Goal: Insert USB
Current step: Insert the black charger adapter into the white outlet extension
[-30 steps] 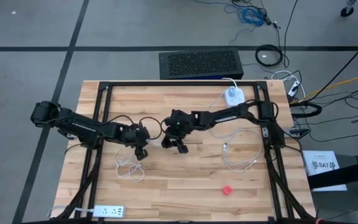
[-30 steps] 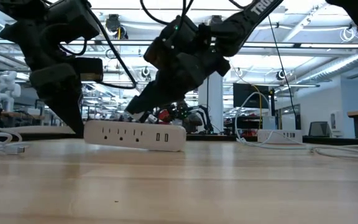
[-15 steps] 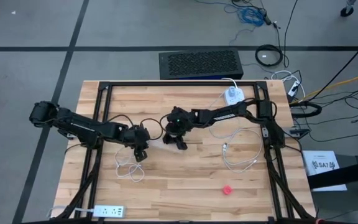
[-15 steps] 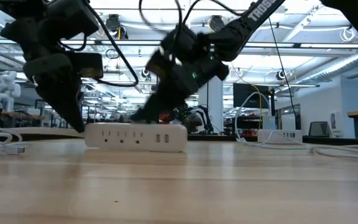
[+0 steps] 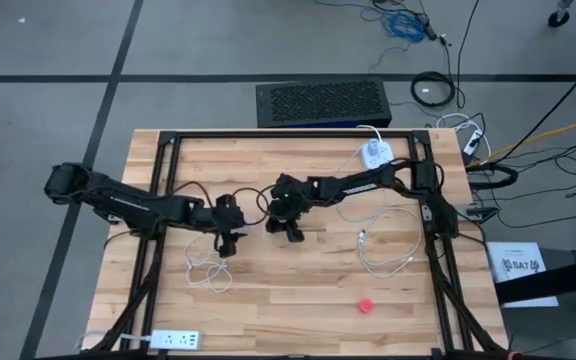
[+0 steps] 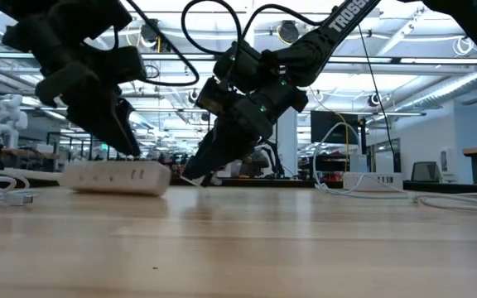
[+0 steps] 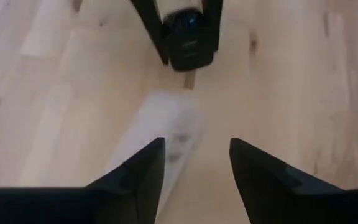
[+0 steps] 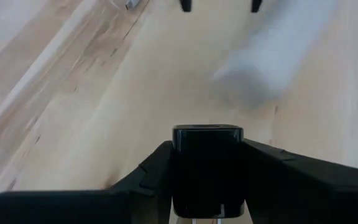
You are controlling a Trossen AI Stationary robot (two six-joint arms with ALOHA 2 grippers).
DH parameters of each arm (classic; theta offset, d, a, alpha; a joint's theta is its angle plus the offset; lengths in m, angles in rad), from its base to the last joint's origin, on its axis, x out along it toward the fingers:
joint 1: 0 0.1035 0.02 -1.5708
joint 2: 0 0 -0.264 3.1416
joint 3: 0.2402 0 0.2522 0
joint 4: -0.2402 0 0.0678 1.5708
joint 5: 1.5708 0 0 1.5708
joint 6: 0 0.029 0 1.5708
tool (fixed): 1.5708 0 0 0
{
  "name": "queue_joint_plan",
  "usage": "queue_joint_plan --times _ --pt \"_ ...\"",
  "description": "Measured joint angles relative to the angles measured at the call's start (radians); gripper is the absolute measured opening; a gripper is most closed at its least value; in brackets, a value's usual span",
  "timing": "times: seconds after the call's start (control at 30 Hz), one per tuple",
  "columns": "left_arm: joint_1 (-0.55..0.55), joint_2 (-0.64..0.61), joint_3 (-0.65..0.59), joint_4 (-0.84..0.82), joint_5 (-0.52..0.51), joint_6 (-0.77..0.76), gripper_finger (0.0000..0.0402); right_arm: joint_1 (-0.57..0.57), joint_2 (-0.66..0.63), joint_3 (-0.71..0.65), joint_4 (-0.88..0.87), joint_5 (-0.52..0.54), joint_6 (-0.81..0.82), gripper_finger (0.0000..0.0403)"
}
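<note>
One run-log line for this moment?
left claw: open above power strip | right claw: shut on black plug, near strip | plug: not inserted

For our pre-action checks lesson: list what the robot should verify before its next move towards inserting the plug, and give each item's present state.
1. Right gripper grips the black plug: ok.
2. Left gripper steadies the power strip: not ok; its fingers are open and the strip lies free.
3. Strip resting on the table: ok.
4. Plug clear of the strip: ok; bare wood shows between them.
5. Plug lined up with a USB port: cannot tell; the strip is blurred.
</note>
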Motion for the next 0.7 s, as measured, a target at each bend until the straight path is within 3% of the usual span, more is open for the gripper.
queue_joint_plan --times 0.23,0.43,0.7 --pt "-0.006 -0.020 0.001 -0.032 -0.079 0.060 0.0189 -0.002 -0.001 0.001 -0.004 -0.001 -0.009 0.0116" --pt "-0.003 -0.031 0.064 -0.295 -0.243 0.070 0.0190 -0.002 -0.002 0.002 -0.009 -0.001 -0.009 0.0116" --pt "0.073 -0.021 0.072 -0.450 -0.290 -0.027 0.0190 -0.002 -0.020 0.002 -0.047 -0.001 -0.019 0.0116"
